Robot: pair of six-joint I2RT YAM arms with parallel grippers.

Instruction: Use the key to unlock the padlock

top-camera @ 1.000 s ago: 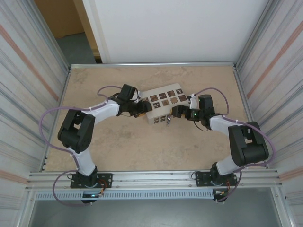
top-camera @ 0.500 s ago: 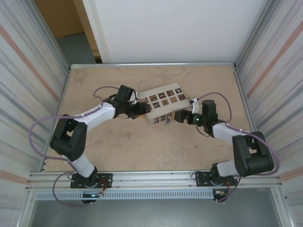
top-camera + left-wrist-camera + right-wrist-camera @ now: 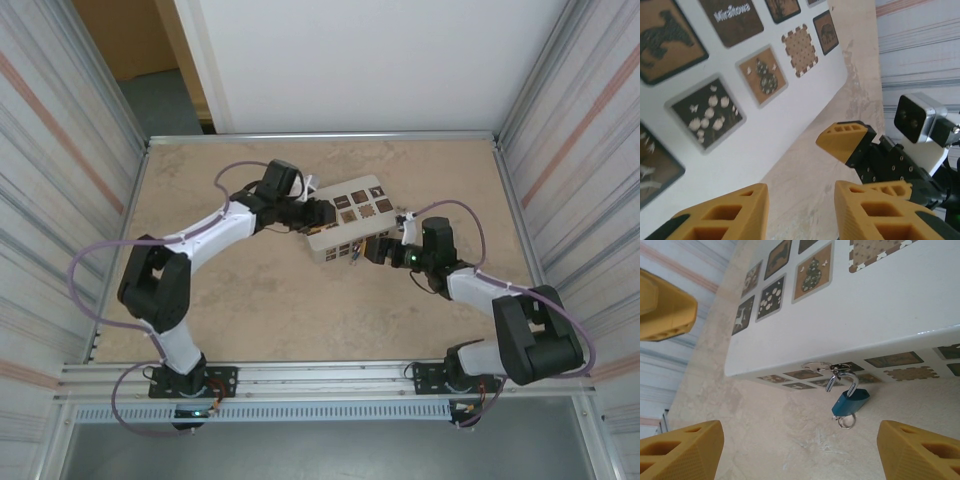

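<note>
Right wrist: tiny blue padlock [image 3: 850,402] — silvery shackle — at white box [image 3: 890,315].

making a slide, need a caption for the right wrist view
Blue padlock hangs from the side of the white box, straight ahead of the open right gripper.

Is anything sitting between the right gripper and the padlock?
No. In the right wrist view, bare tabletop runs from the right gripper to the padlock at the white box's side.

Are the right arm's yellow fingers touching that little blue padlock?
Apart. The right wrist view shows the padlock beside the white box, with bare table between it and each of the right fingers.
</note>
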